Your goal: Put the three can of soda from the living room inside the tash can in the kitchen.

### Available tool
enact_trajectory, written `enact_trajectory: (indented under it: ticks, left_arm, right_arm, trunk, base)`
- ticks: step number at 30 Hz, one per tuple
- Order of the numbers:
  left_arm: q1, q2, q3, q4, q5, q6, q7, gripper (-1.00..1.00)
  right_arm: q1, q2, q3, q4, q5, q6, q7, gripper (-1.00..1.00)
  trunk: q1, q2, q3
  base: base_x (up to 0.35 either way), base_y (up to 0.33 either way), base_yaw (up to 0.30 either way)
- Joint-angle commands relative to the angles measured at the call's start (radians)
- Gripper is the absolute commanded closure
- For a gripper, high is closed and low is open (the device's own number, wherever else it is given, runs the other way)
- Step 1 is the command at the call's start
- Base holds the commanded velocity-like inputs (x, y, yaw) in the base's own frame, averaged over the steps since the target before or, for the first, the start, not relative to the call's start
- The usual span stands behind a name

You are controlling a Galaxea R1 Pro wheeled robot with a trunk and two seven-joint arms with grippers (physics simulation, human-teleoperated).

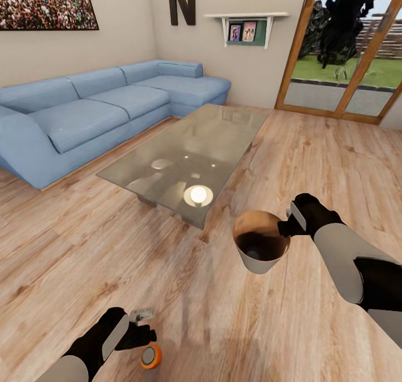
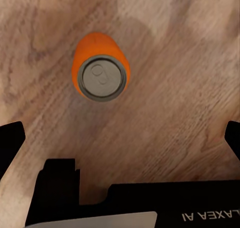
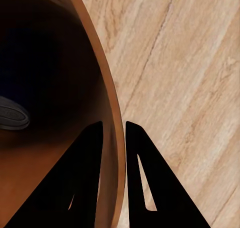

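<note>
The left gripper (image 2: pixel 122 138), jaws wide above the can (image 2: pixel 101 68) standing on the floor (image 1: pixel 234 326) beside the coffee table (image 1: pixel 190 153), should centre before closing; the right gripper (image 3: pixel 114 130) pinches the bin (image 1: pixel 258 248) rim.

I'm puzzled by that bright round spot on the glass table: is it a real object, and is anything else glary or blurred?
Head view: the spot looks like a lamp's reflection in the glass coffee table. Left wrist view: the soda can is sharp, with a soft shadow. Right wrist view: the trash can has a dark inside.
</note>
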Motion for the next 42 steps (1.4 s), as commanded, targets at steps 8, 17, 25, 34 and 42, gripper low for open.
enact_trajectory:
  ticks: [8,17,25,34,42]
  left_arm:
    - [0.000,0.003,0.000,-0.002,0.000,-0.004,-0.003,-1.00]
    - [0.000,0.005,0.000,-0.001,0.000,-0.053,-0.004,-1.00]
    - [0.000,0.001,0.000,-0.002,-0.002,-0.090,-0.005,-1.00]
    - [0.000,0.000,-0.002,0.007,-0.008,-0.115,-0.003,-1.00]
    - [0.001,-0.001,-0.005,0.009,-0.009,-0.118,-0.003,-1.00]
  right_arm:
    - [0.000,0.000,-0.001,0.000,-0.010,0.000,0.004,1.00]
    - [0.000,0.000,0.001,0.000,-0.010,0.000,0.004,1.00]
    - [0.000,-0.001,0.001,0.000,-0.010,0.000,0.004,1.00]
    - [0.000,0.000,0.001,0.000,-0.010,0.000,0.004,1.00]
    - [0.000,0.000,0.001,0.000,-0.010,0.000,0.004,1.00]
  trunk:
    - [0.019,-0.035,-0.016]
    - [0.027,-0.049,-0.022]
    - [0.042,-0.077,-0.034]
    - [0.046,-0.084,-0.038]
    - [0.073,-0.133,-0.059]
  base:
    - [0.000,0.000,0.000]
    - [0.000,0.000,0.000]
    - [0.000,0.000,0.000]
    - [0.000,0.000,0.000]
    - [0.000,0.000,0.000]
